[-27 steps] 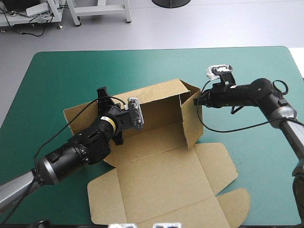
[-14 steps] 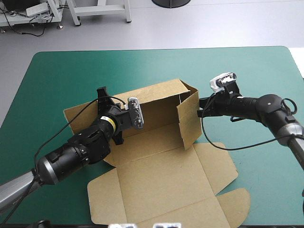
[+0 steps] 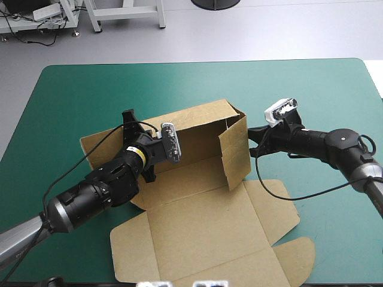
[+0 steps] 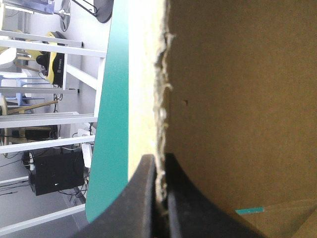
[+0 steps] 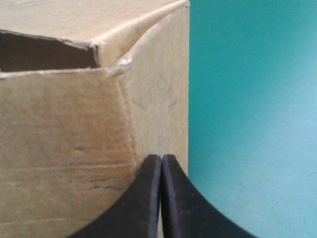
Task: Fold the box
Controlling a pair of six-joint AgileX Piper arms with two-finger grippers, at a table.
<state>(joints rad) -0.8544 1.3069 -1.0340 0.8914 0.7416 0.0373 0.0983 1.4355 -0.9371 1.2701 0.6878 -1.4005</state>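
The box (image 3: 197, 203) was held at the table's (image 3: 90, 89) middle, its rear wall clamped by the left hand (image 4: 159, 168). Its right end flap (image 3: 234, 152) had been pushed further inward by the closed, empty right hand (image 5: 161, 161); tucking was judged nearer.

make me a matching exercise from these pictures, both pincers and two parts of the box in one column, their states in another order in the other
Column one:
1. left pincer
2. right pincer
3. box's right end wall
4. box's lid panel

Column two:
A. lying flat on the teal-green cover
B. shut with nothing between its fingers, tip at the outside of a raised wall
C. shut on an edge of the brown board
D. standing up from the base

Pairs: 1-C, 2-B, 3-D, 4-A.
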